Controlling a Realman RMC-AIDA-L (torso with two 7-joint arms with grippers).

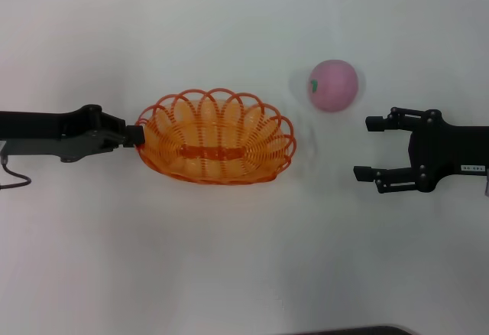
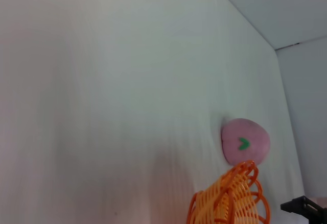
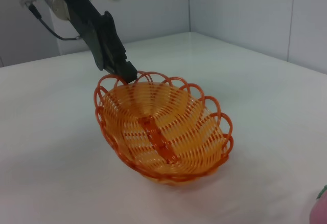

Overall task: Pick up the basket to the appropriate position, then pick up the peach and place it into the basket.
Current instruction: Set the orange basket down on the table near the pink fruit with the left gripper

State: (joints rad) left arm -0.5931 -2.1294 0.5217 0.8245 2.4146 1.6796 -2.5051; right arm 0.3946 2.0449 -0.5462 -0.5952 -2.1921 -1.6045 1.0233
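a: so, head view first. left gripper (image 1: 136, 135) comes in from the left and is pinched on the left end of the basket (image 1: 217, 136), at the rim. basket sits mid-table, nothing in it.

b: peach?

a: peach (image 1: 333, 85) lies right of the basket and a little farther back, apart from it, on the white table (image 1: 229, 274). right gripper (image 1: 368, 148) waits at the right, fingers spread wide, nothing between them, nearer than the peach.

b: left wrist view?

a: only the basket's rim loops (image 2: 230, 198) at the frame edge, the peach (image 2: 246, 141) beyond them, green mark facing the camera. own fingers not shown here.

b: right wrist view?

a: whole basket (image 3: 162, 132) seen, tilted: the end under the left gripper (image 3: 127, 75) rides higher, so i judge it partly lifted. grip closes on one rim loop only. a sliver of the peach (image 3: 319, 211) at the corner.

b: advice for the step?

a: my judgement: a one-loop hold lets the basket swing, so move it slow and low, set it flat within easy reach of the right arm and clear of the peach, then let go before the right gripper goes for the fruit. straddle the peach across its middle; it looks soft, so close gently.
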